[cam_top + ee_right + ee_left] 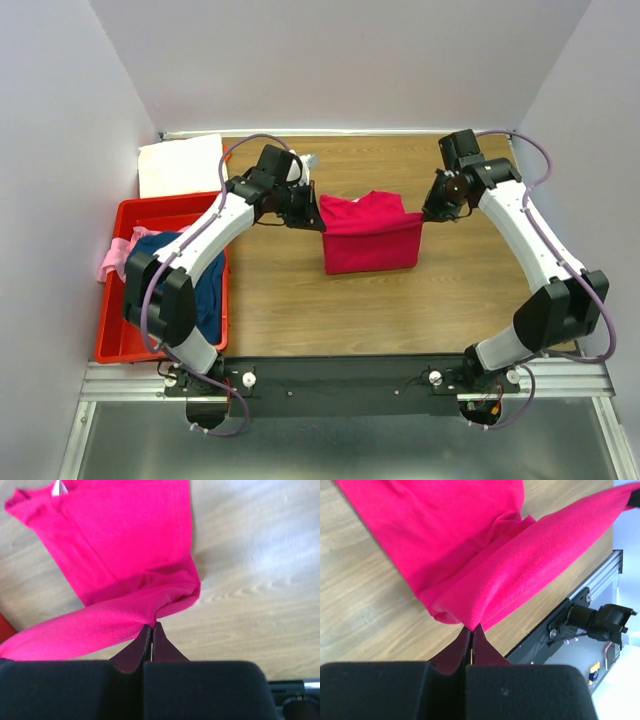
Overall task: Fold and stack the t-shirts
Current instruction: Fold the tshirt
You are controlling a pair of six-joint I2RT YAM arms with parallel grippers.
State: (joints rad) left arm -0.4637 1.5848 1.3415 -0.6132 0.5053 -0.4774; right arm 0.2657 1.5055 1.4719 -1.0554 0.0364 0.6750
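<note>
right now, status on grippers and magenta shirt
Left gripper, right gripper both shut on magenta shirt. Shirt's edge stretched between them. Red bin off left.

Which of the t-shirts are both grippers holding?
The magenta t-shirt, mid-table; the navy one lies in the red bin, the pale pink one over its rim.

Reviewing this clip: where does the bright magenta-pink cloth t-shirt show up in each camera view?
Top external: bright magenta-pink cloth t-shirt mid-frame, held between left hand and right hand.
Left wrist: shirt fills the upper frame, corner pinched in the left hand.
Right wrist: shirt upper left, corner pinched in the right hand.
Shared landmark: the wooden table top under it.
</note>
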